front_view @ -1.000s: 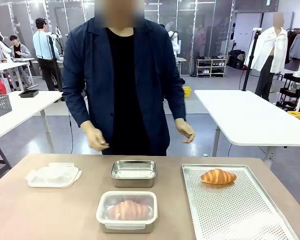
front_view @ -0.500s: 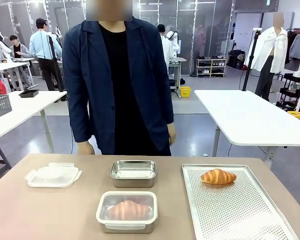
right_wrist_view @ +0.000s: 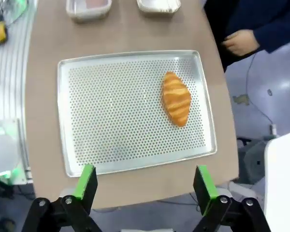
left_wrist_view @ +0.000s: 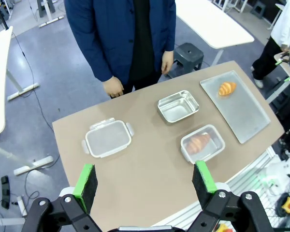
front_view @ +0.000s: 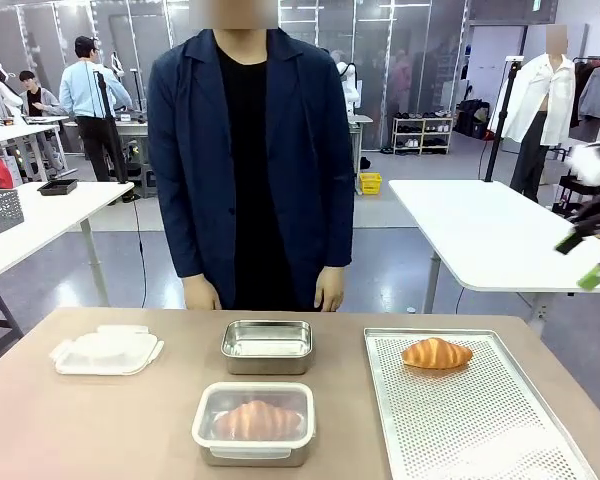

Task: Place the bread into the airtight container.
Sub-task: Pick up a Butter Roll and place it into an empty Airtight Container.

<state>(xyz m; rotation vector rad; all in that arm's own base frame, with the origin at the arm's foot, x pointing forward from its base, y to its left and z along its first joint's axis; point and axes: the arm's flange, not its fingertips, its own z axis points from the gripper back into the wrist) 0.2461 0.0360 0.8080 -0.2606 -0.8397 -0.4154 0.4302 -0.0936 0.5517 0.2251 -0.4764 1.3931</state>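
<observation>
While the right gripper (right_wrist_view: 144,175) hangs spread above the perforated metal tray (right_wrist_view: 111,125), its golden-brown croissant (right_wrist_view: 176,99) looks light, crushable — pinch mid-body softly.

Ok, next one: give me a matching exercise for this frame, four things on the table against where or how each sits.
Things
1. loose plastic lid
2. open steel container
3. lidded container
4. perforated tray

Places or states
A. carries a croissant uncovered, on the robot's right
B. empty, with no lid, just beyond the closed one
D. closed, with a second croissant inside, nearest the robot
C. lying flat on the robot's left, nothing on it

Pairs: 1-C, 2-B, 3-D, 4-A
</observation>
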